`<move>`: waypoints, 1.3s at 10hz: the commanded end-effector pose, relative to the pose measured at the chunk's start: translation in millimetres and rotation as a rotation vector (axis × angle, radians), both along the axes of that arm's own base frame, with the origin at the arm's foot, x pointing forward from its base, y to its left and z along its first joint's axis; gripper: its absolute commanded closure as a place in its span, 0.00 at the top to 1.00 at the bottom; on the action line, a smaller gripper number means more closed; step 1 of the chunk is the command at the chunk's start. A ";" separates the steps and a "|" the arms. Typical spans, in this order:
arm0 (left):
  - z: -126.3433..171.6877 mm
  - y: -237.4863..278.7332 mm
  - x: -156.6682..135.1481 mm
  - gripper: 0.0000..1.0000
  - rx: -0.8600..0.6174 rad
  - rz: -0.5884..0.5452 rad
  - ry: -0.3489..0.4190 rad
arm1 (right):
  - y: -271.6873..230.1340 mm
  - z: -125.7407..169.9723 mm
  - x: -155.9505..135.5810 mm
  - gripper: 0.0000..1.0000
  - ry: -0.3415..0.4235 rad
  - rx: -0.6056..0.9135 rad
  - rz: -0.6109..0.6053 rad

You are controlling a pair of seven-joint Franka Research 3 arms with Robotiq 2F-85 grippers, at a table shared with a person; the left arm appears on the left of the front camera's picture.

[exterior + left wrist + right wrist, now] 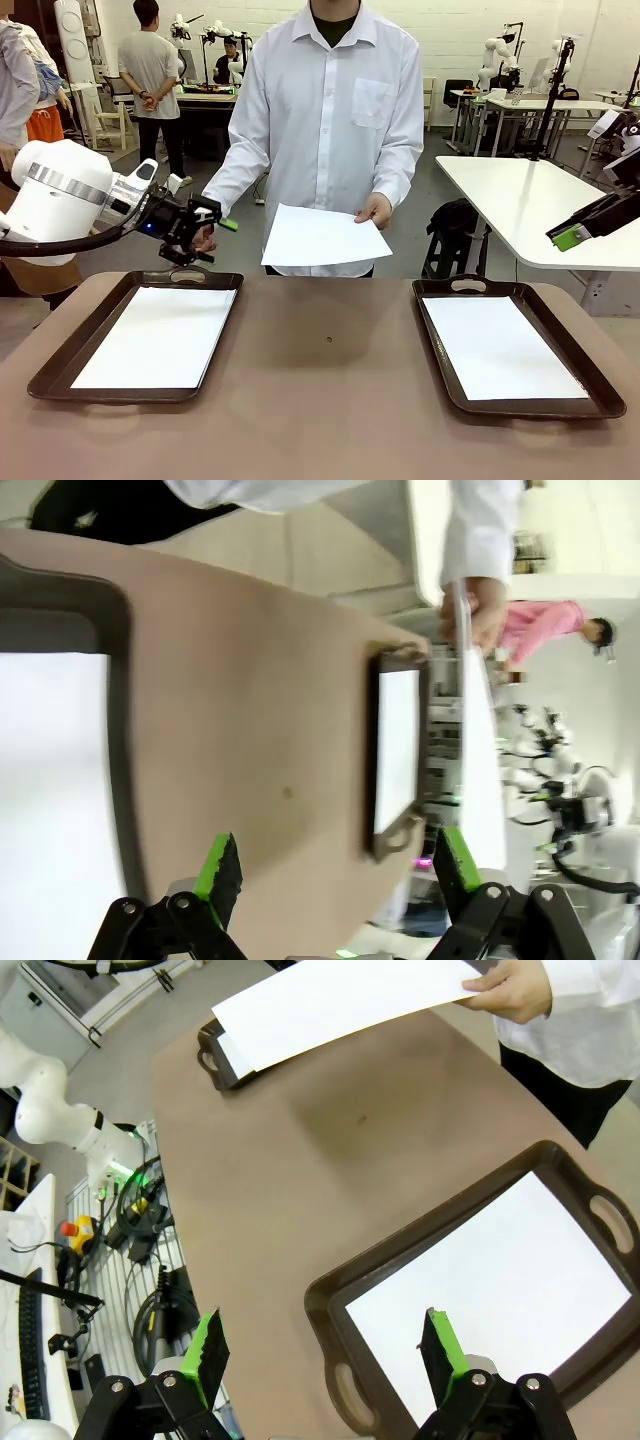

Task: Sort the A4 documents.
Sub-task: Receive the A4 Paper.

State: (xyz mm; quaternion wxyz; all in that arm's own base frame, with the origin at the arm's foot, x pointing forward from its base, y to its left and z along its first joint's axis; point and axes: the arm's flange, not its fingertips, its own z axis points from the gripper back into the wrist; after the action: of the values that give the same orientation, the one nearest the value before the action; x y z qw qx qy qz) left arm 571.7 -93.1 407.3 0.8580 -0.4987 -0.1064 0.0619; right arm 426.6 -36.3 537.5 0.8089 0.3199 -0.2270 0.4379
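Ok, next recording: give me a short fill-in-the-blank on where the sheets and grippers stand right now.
1. The person's hand holds one A4 sheet above the table's ____ edge.
2. Each brown tray holds ____ paper.
3. The left gripper has its jaws ____, beside the held sheet.
4. The right gripper hovers over the right tray with ____ between its fingers.

Missing words: far; white; open; nothing

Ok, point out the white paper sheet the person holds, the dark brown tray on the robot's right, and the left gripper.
held white paper sheet [318, 238], front view, sheet's middle
dark brown right tray [436, 352], front view, left rim
left gripper [222, 217], front view, between fingertips
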 end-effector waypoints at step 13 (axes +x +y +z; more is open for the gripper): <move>-15.4 -48.0 6.7 1.00 -0.296 -0.059 0.021 | 0.0 -0.3 -0.9 1.00 -0.005 0.002 0.007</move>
State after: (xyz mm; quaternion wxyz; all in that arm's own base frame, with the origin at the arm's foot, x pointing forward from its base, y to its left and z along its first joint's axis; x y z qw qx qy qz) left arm 581.2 -138.3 390.2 0.7865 -0.6118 -0.0562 0.0626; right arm 426.6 -36.6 537.5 0.8091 0.3198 -0.2271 0.4376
